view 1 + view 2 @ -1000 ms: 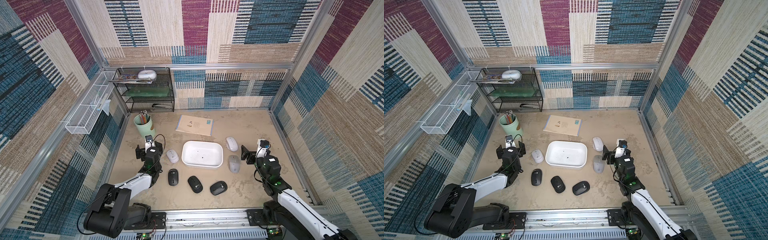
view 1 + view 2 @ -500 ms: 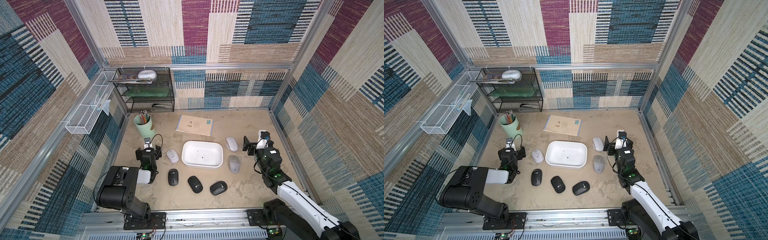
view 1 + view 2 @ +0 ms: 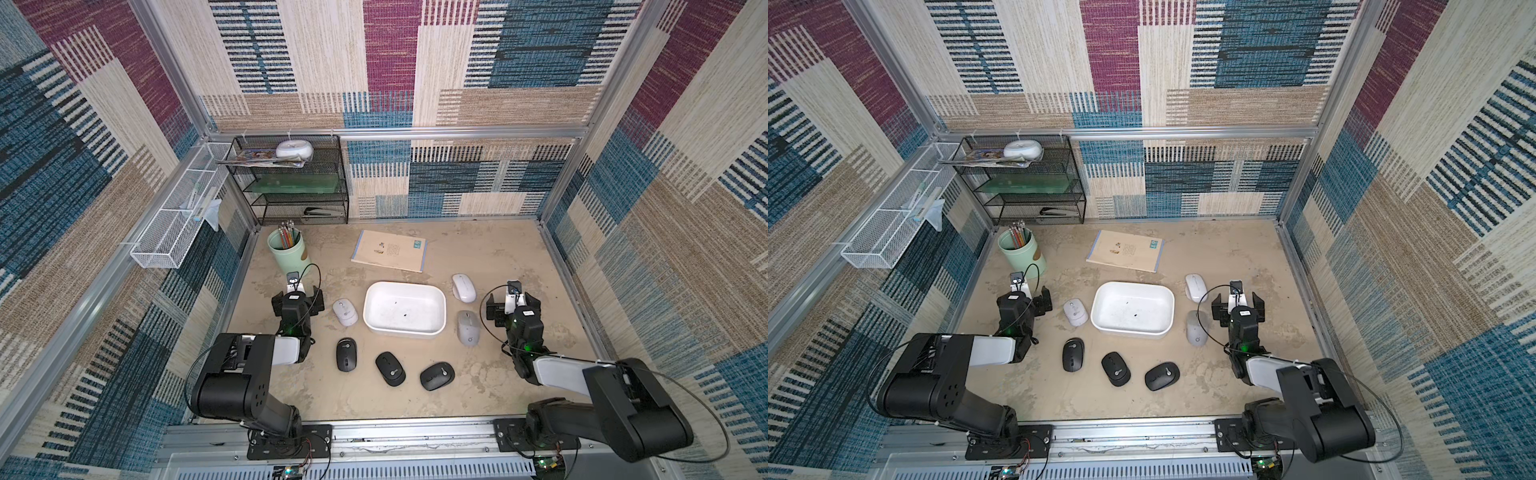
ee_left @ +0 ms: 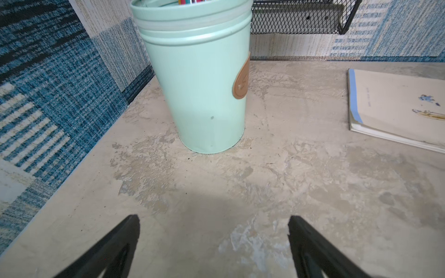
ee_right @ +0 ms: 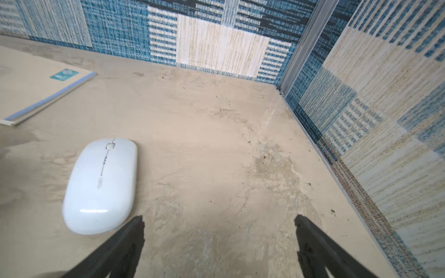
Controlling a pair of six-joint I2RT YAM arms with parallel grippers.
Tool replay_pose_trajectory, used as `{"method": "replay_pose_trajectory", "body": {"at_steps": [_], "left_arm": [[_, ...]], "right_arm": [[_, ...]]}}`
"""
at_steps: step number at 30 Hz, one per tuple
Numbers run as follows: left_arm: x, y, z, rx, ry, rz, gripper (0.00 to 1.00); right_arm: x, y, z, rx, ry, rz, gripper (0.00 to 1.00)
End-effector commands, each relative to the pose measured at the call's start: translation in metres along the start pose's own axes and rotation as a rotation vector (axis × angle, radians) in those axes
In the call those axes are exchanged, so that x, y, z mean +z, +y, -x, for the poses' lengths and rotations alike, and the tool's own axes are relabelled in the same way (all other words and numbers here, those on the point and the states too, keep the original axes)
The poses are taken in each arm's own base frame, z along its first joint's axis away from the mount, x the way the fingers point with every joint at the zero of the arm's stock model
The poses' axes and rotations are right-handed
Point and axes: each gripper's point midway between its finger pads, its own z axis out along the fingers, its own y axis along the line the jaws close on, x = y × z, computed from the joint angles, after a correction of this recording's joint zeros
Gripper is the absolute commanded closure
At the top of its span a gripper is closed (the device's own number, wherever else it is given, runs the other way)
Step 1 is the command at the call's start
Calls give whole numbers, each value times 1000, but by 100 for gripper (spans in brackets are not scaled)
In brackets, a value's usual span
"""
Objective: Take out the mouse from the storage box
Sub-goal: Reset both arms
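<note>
- Top views: storage box (image 3: 386,309) holds nothing; six mice (image 3: 345,312) lie around it.
- Flanking the box, left hand (image 3: 297,297) and right hand (image 3: 512,301) stand spread, empty.
- Risk: a careless right hand could nudge the white mouse (image 3: 464,287) beside the box.

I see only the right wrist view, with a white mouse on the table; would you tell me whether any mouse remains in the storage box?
Observer: No, the storage box holds no mouse in both top views.
Operator: Thank you; is another mouse near mine?
Observer: Yes, a grey mouse lies beside the box, nearer the robot than your white mouse.
Operator: Is the left gripper holding anything?
Observer: No, the left gripper is open and empty, facing the green pencil cup.
</note>
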Motion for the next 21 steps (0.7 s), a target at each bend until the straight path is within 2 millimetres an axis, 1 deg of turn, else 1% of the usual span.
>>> {"method": "replay_pose_trajectory", "body": {"at_steps": [1, 2, 3, 4, 5, 6, 7, 8, 10, 12, 21], "left_arm": [[0, 0, 5, -8, -18, -3, 0], [0, 0, 6, -8, -24, -3, 0], [0, 0, 5, -8, -19, -3, 0], [0, -1, 5, -10, -14, -6, 0], [0, -1, 5, -9, -13, -6, 0], [0, -1, 5, -8, -16, -5, 0], [0, -1, 5, -9, -18, -4, 0], [0, -1, 6, -9, -19, -4, 0], [0, -1, 5, -9, -14, -6, 0], [0, -1, 5, -9, -15, -6, 0], [0, -1, 5, -9, -15, -12, 0]], "right_arm": [[4, 2, 48, 33, -197, 55, 0], [7, 2, 48, 44, -204, 71, 0], [12, 0, 43, 56, -204, 80, 0], [16, -9, 42, 98, -208, 47, 0], [22, -14, 35, 129, -173, 55, 0], [28, -16, 25, 161, -138, 99, 0], [31, -20, 26, 189, -168, 105, 0], [29, -21, 29, 192, -199, 106, 0], [35, -18, 21, 180, -121, 120, 1], [34, -19, 25, 186, -140, 115, 0], [34, -19, 23, 183, -127, 117, 0]]}}
